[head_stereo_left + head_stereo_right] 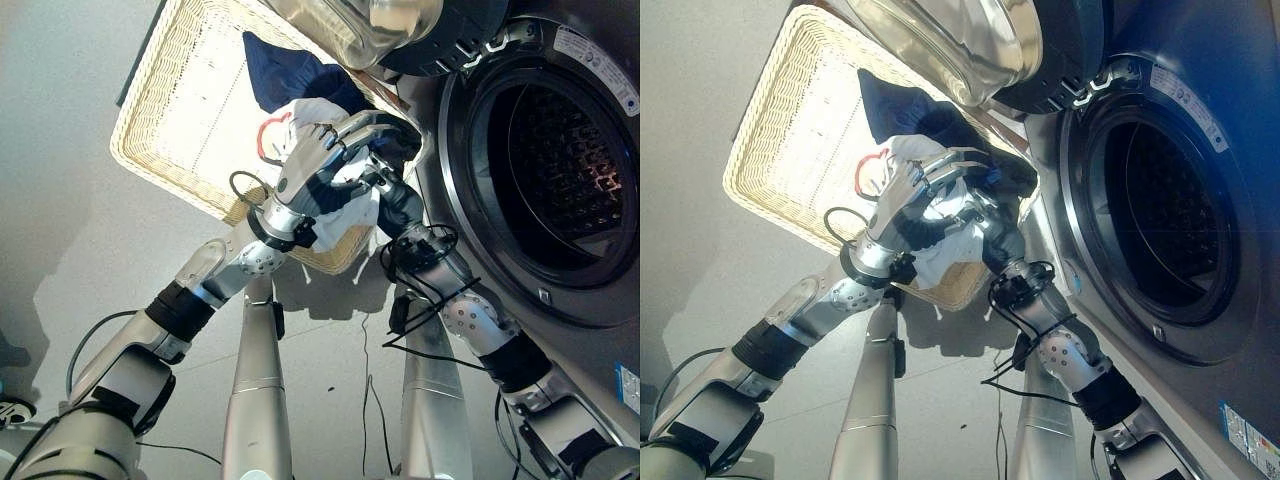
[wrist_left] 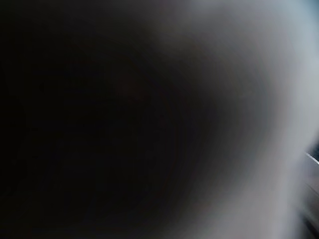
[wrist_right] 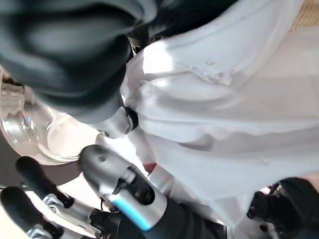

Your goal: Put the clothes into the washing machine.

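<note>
Both hands, left hand and right hand, curl round white garment over basket; right wrist view shows creased cloth.

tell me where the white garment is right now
The white garment sits between both hands, at the wicker basket's corner nearest the washing machine.

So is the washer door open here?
Open: the glass door is swung aside, and the drum shows dark and unobstructed.
</note>
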You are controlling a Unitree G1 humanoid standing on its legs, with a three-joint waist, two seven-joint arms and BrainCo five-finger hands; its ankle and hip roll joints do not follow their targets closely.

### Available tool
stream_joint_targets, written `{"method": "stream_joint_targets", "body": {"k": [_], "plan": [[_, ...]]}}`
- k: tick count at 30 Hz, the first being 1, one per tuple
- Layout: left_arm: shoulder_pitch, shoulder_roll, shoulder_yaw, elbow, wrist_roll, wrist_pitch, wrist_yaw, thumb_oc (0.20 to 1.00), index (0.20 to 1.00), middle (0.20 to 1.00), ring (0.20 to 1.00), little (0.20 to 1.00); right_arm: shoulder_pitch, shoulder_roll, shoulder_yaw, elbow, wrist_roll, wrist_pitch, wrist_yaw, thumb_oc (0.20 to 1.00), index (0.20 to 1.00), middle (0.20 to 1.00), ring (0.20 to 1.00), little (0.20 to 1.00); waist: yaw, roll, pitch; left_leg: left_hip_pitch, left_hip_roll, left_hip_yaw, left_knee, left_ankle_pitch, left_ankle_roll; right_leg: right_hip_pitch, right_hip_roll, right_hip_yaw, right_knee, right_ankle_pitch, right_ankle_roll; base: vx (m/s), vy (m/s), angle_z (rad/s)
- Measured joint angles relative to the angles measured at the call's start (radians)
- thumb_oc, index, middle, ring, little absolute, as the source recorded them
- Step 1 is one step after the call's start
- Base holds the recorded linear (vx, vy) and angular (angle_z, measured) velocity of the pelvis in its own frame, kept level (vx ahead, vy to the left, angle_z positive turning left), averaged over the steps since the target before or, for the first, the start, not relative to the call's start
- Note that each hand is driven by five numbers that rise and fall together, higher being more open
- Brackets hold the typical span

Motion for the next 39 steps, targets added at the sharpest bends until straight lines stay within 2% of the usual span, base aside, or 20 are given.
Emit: {"method": "stream_joint_targets", "body": {"k": [6, 16, 23, 27, 33, 39], "plan": [[0.021, -0.013, 0.011, 0.000, -0.017, -0.008, 0.030, 1.000, 1.000, 1.000, 1.000, 1.000, 0.006, 0.012, 0.000, 0.000, 0.020, -0.001, 0.007, 0.200, 0.200, 0.200, 0.200, 0.200, 0.000, 0.000, 0.000, 0.000, 0.000, 0.000, 0.000, 0.000, 0.000, 0.000, 0.000, 0.000, 0.000, 0.000, -0.001, 0.00, 0.000, 0.00], [0.023, -0.013, 0.012, -0.001, -0.035, -0.015, 0.007, 1.000, 1.000, 1.000, 1.000, 1.000, 0.012, 0.026, -0.001, 0.000, 0.029, -0.007, 0.008, 0.200, 0.200, 0.200, 0.200, 0.200, 0.002, 0.000, 0.000, 0.000, -0.002, 0.000, 0.002, 0.000, 0.000, 0.000, -0.002, 0.001, 0.000, 0.003, -0.004, 0.00, 0.000, 0.00], [0.034, -0.030, 0.020, -0.001, -0.085, -0.051, -0.013, 1.000, 1.000, 1.000, 1.000, 1.000, 0.040, 0.033, -0.002, 0.000, 0.135, -0.002, 0.068, 0.200, 0.200, 0.200, 0.200, 0.200, 0.011, 0.000, 0.000, 0.000, -0.002, 0.000, 0.008, 0.000, 0.000, 0.000, -0.002, 0.002, 0.004, 0.004, -0.005, 0.00, 0.000, 0.00], [0.047, -0.048, 0.032, -0.002, -0.106, -0.056, -0.009, 1.000, 1.000, 1.000, 1.000, 1.000, 0.047, 0.037, -0.005, 0.007, 0.186, 0.001, 0.102, 0.200, 0.200, 0.200, 0.200, 0.200, 0.029, 0.001, 0.000, 0.001, -0.003, 0.000, 0.011, 0.000, 0.000, 0.002, -0.002, 0.003, 0.006, 0.005, -0.005, 0.00, -0.008, 0.00], [0.072, -0.049, 0.042, -0.001, -0.116, -0.056, 0.064, 1.000, 1.000, 1.000, 1.000, 1.000, 0.046, 0.068, -0.018, 0.035, 0.282, 0.000, 0.170, 0.200, 0.200, 0.200, 0.200, 0.200, 0.030, 0.001, 0.000, 0.001, -0.003, -0.001, 0.012, 0.001, 0.001, 0.003, -0.002, 0.003, 0.007, 0.005, -0.005, 0.00, 0.000, 0.00], [0.126, -0.053, 0.099, 0.001, -0.084, -0.053, 0.250, 1.000, 1.000, 1.000, 1.000, 1.000, 0.046, 0.095, -0.037, 0.043, 0.353, -0.009, 0.248, 0.200, 0.200, 0.200, 0.200, 0.200, 0.028, 0.001, 0.000, 0.007, -0.003, -0.003, 0.015, 0.002, 0.000, 0.009, -0.002, 0.003, 0.012, 0.004, -0.005, 0.00, 0.000, 0.00]]}}
